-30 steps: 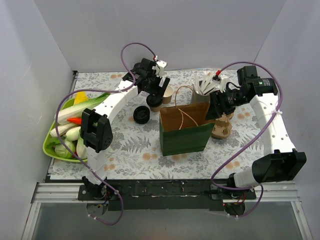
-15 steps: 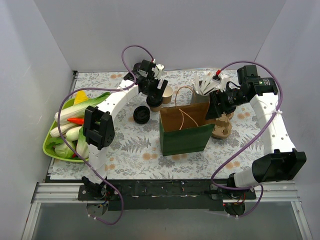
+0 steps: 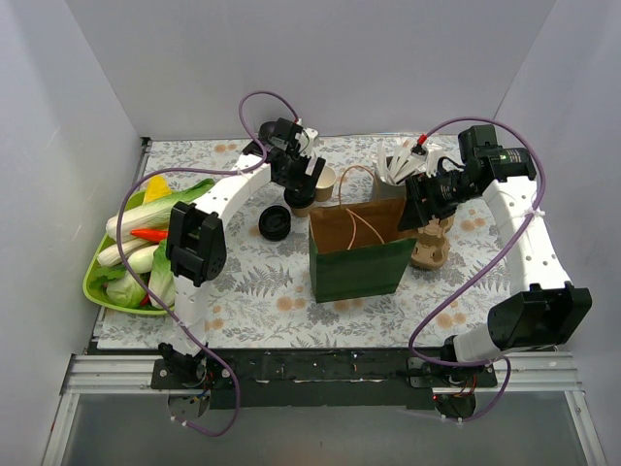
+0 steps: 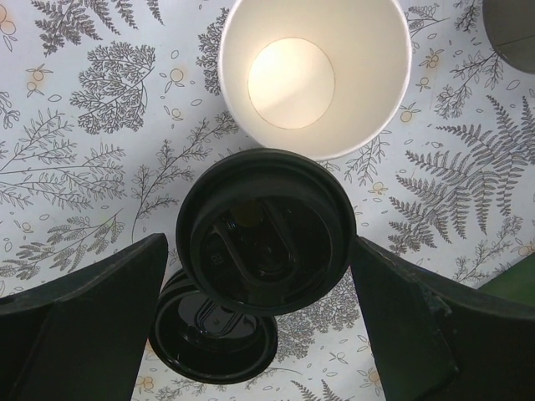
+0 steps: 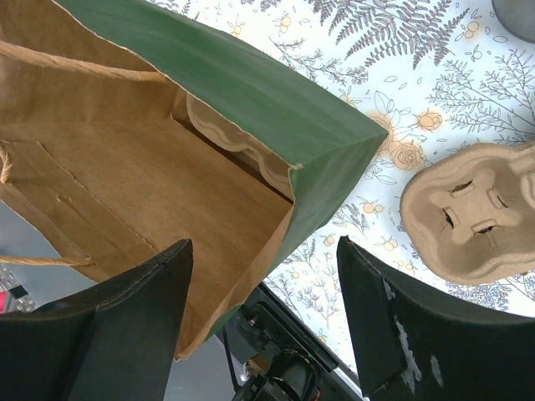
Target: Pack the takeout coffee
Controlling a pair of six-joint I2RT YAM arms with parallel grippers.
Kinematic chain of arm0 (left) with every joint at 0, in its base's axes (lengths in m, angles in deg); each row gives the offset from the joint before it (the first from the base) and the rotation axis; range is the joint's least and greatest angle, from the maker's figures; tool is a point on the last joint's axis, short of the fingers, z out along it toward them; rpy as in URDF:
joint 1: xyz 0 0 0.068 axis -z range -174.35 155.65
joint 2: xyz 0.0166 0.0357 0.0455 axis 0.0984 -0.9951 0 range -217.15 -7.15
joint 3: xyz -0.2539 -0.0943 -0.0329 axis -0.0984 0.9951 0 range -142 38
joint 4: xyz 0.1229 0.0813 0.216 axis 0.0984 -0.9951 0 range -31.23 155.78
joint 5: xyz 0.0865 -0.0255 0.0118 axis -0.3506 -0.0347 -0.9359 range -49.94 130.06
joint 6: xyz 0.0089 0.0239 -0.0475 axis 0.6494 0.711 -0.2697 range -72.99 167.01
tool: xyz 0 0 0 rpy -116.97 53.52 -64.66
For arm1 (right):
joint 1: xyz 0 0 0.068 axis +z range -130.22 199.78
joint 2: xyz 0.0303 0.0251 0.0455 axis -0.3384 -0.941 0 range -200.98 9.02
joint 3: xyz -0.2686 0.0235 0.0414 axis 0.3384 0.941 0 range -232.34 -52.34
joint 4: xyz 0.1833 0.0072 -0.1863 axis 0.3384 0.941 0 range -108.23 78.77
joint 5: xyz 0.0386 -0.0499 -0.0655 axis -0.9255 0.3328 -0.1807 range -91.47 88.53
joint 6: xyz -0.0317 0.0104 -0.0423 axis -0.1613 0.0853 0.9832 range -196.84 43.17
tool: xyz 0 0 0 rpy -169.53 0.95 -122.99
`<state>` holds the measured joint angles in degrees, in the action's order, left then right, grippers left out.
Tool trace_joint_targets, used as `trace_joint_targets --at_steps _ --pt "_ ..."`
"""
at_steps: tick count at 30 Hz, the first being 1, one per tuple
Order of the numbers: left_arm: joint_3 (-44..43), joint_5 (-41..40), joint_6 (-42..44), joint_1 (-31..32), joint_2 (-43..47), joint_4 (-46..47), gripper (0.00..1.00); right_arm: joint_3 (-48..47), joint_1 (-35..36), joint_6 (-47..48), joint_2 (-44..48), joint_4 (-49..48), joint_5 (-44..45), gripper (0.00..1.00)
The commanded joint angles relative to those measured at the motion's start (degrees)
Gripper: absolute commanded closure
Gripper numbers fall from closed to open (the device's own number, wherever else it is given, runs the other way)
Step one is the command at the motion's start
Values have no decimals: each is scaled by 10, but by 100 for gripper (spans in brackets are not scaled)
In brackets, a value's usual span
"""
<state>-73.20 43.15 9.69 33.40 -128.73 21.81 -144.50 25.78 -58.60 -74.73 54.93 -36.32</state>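
The black-lidded takeout coffee stands, apparently upright, just beside the lidless cup

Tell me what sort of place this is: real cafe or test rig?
Most likely a lab test cell dressed as a takeout counter: plain white walls box in a fern-print table holding a green paper bag, a lidded coffee cup and a cardboard cup carrier.

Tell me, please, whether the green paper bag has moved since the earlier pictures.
No: the green paper bag stands where it did, its right side just as near the tan moulded-pulp cup carrier.
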Motion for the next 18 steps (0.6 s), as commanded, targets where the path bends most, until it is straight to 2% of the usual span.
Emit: trace_joint_targets --at_steps 1,7,18 --pt "-34 20 -2 -9 -2 -5 11 -21 -3 6 4 -9 -7 23" --pt "-36 31 0 -10 -7 -10 16 -21 -3 6 1 -12 -10 23" --pt "-33 61 1 -11 -13 -18 19 -21 -3 5 -5 -14 -13 23"
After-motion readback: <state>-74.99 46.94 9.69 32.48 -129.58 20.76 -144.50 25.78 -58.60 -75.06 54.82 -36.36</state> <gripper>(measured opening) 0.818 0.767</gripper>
